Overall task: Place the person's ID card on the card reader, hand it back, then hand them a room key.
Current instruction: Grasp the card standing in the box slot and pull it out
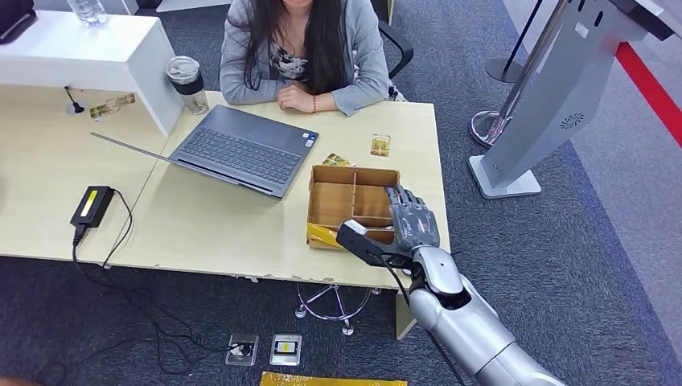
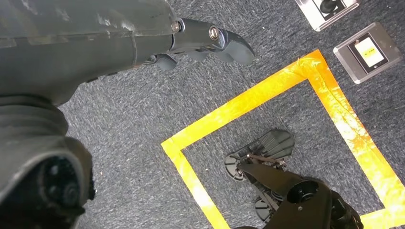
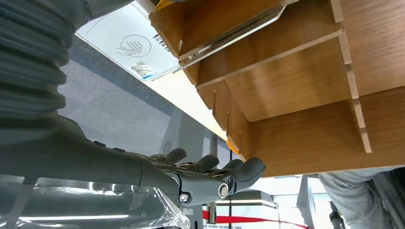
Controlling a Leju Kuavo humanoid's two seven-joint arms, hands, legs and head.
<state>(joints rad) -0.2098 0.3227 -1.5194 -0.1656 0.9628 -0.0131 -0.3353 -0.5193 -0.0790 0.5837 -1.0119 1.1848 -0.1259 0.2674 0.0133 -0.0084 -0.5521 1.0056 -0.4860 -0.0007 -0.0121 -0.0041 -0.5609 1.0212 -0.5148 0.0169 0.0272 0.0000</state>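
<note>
While the right hand [image 1: 412, 215] hovers empty-fingered over the wooden box [image 1: 351, 203], a laptop [image 1: 241, 149] sits on the pale desk [image 1: 209, 229]; grey carpet [image 1: 579, 241] surrounds.

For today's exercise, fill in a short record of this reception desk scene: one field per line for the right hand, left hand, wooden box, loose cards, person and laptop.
right hand: right hand over the wooden box, at its right side; grasp unclear
left hand: left hand hangs above the carpet, holding nothing
wooden box: open, with dividers, near the table's front right edge
loose cards: one card beyond the box, another card at its far rim
person: person seated across, hands together
laptop: laptop open, left of the box
</note>
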